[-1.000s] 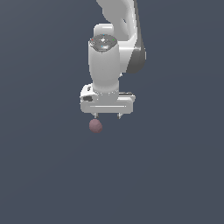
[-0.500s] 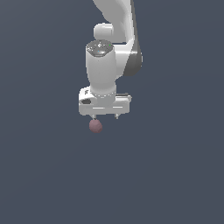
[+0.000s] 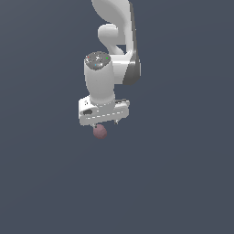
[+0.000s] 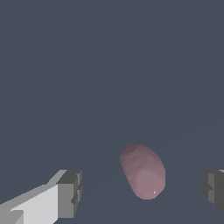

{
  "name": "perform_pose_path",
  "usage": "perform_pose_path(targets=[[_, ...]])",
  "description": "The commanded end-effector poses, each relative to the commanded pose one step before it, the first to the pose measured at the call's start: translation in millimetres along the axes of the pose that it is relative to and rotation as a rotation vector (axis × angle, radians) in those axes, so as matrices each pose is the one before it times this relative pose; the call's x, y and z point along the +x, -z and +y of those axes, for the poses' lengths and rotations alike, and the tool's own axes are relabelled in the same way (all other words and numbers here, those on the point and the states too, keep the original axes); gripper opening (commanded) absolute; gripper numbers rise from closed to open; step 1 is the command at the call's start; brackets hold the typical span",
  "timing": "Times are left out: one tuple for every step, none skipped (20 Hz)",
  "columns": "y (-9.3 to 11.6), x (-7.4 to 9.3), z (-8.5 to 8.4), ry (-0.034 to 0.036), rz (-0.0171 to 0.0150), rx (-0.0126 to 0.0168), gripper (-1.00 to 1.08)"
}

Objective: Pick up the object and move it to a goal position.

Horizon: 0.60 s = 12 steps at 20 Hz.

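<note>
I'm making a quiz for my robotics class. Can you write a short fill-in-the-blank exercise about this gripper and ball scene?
1. The sphere is dusty ____ in colour.
2. In the wrist view, the sphere lies ____ the two fingers, touching neither.
3. The gripper is ____, its jaws spread wider than the sphere.
4. The arm's body is mostly ____ in colour.

Missing words: pink; between; open; white

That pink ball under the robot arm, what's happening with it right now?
A white Panda arm has its gripper hanging right over the small pink ball. In the wrist view the ball sits between the two fingers, with clear space on both sides, so the gripper is open and nothing is grasped yet. The ball is roughly centred: it lies about as near one finger as the other. No goal marker shows in either view.
</note>
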State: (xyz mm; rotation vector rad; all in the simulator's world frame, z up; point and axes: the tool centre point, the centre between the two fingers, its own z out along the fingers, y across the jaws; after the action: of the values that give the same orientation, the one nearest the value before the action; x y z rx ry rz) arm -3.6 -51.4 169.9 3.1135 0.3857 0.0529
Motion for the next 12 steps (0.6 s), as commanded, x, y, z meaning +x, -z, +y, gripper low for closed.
perform_pose_path(targets=[[-8.13,-5.42,5.15,0.05826,-0.00443,0.00001,1.00],[-3.20,-2.28,1.84,0.02294,-0.00174,0.00018,1.00],[-3.19,-2.33,1.75,0.02296,-0.00171,0.00026,1.00],[-3.18,-2.39,1.67,0.02297,-0.00168,0.00034,1.00],[-3.17,-2.43,1.58,0.02299,-0.00165,0.00042,1.00],[-3.16,-2.48,1.49,0.02300,-0.00161,0.00050,1.00],[-3.15,-2.53,1.40,0.02300,-0.00157,0.00058,1.00],[-3.14,-2.56,1.30,0.02303,-0.00153,0.00066,1.00],[-3.12,-2.60,1.21,0.02304,-0.00148,0.00073,1.00],[-3.08,-2.61,1.11,0.02285,-0.00142,0.00080,1.00],[-2.93,-2.51,0.97,0.02180,-0.00131,0.00082,1.00],[-2.76,-2.40,0.84,0.02063,-0.00119,0.00083,1.00]])
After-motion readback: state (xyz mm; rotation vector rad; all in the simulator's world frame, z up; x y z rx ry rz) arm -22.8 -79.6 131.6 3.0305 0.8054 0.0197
